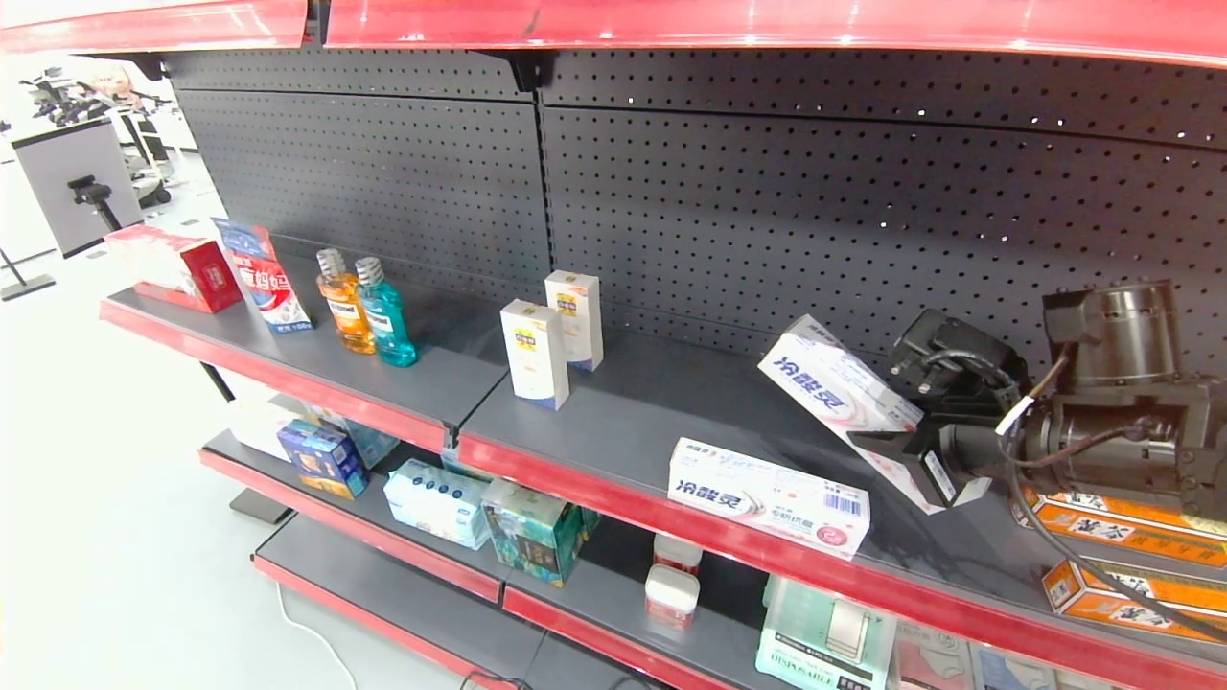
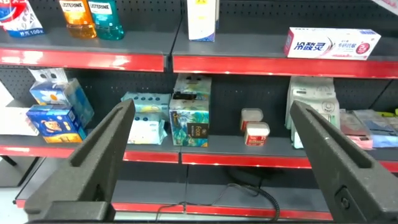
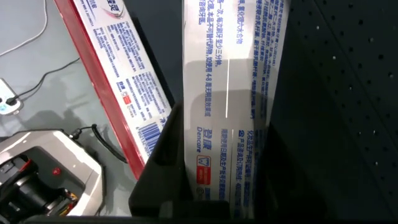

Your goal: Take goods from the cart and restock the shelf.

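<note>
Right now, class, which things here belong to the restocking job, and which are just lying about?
Job:
- toothpaste box, clamped in the right jaws
- matching box, lying at the front of the shelf
- left jaws, open, facing the lower shelves

Lying about:
- mouthwash bottles
- two upright white boxes
- red box
- orange boxes
- lower-shelf packs

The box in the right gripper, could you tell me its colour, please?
White box, blue lettering; best in the head view.

A toothpaste box (image 1: 839, 388) sits tilted between the right jaws; a second box (image 1: 767, 495) lies on the shelf (image 1: 623, 402) just left of them.
</note>
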